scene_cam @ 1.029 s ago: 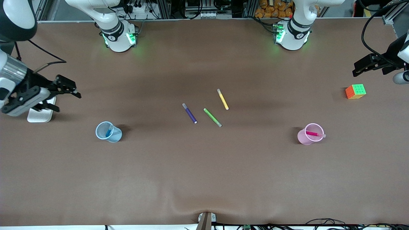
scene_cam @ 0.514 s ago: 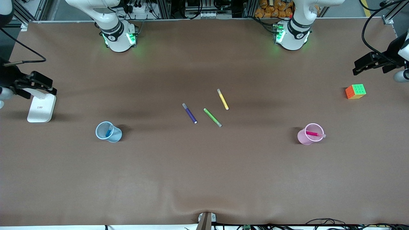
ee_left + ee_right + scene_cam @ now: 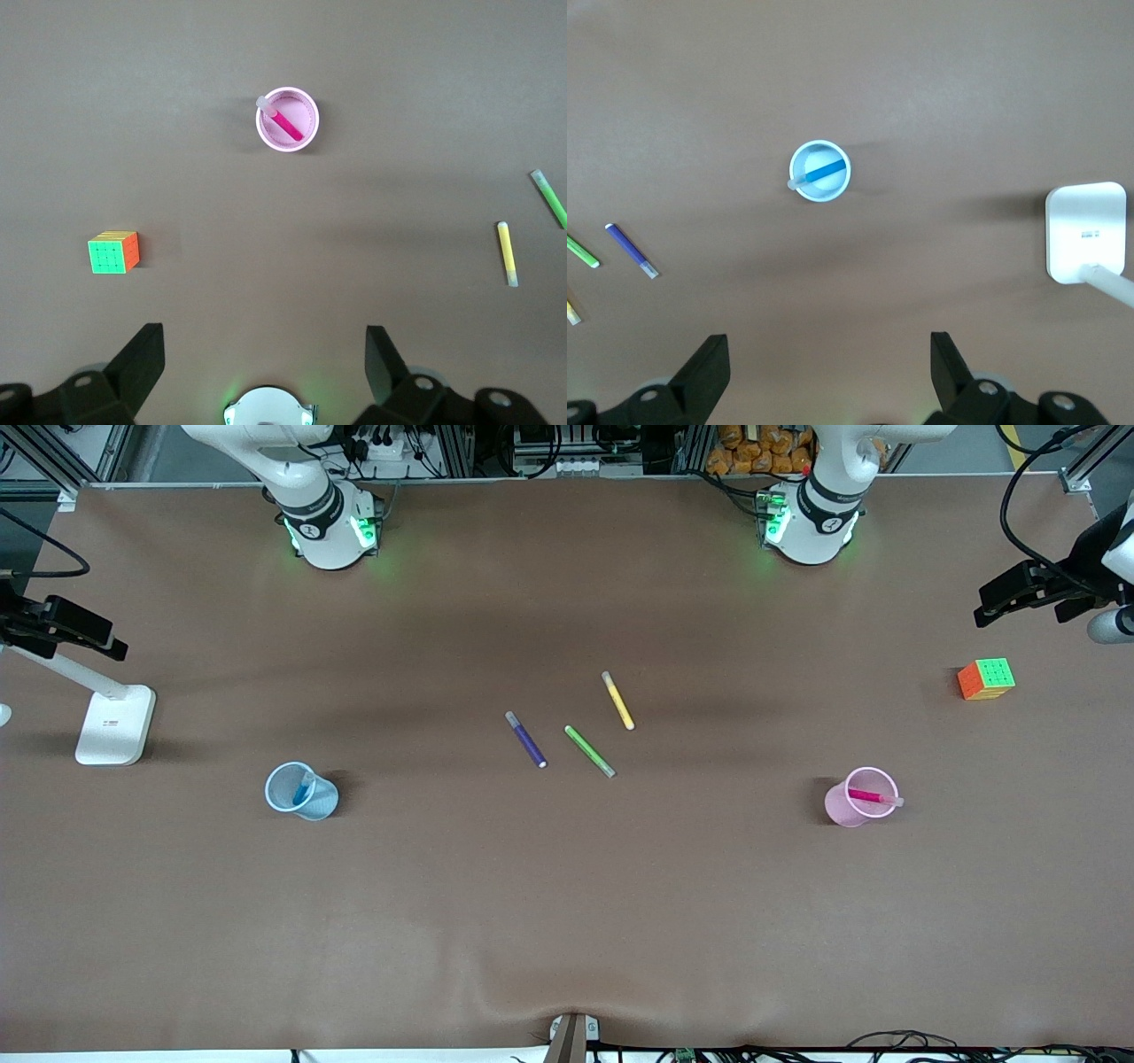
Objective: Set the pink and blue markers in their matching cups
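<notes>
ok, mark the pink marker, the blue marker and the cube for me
pink marker (image 3: pixel 286 125), left wrist view, mid-shaft inside the pink cup.
blue marker (image 3: pixel 824 171), right wrist view, mid-shaft inside the blue cup.
cube (image 3: pixel 987 678), front view, middle of its visible faces.

Blue marker (image 3: pixel 303 789) stands tilted in pale blue cup (image 3: pixel 301 791), toward right arm's end of surface. Pink marker (image 3: pixel 873 798) leans in pale pink cup (image 3: pixel 860 797), grey tip over rim, toward left arm's end.

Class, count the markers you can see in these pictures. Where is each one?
5. Blue marker in the blue cup; pink marker in the pink cup; purple, green and yellow lie mid-table.
</notes>
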Controlling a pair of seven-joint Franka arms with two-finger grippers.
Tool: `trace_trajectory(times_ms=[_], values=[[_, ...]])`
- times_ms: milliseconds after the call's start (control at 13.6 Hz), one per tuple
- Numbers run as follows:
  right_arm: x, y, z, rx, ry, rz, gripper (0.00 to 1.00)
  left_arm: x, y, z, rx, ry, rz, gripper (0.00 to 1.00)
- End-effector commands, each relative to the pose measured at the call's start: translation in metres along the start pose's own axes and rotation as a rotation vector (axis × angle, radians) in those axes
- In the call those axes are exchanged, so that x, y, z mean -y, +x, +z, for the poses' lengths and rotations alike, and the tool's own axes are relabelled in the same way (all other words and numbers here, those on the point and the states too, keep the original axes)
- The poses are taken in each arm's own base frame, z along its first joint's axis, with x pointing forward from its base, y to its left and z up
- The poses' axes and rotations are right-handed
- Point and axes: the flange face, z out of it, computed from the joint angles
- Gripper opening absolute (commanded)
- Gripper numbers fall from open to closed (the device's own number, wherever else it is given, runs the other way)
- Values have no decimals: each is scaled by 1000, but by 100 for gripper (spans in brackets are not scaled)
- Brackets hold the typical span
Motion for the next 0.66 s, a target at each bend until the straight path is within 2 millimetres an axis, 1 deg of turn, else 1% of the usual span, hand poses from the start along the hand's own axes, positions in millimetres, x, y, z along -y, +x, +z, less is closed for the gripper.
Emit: trace_trajectory(times_ms=[0,147,588], values=[[-4,-7,-16,7,-26,31,100,3,-2,-7,-22,-15,11,100],[-3,-7,-16,6,-65,29,100,1,-2,-6,-21,-16,14,100],[-4,-5,-11,14,-65,30,100,2,-2,-6,-21,-17,34,100]])
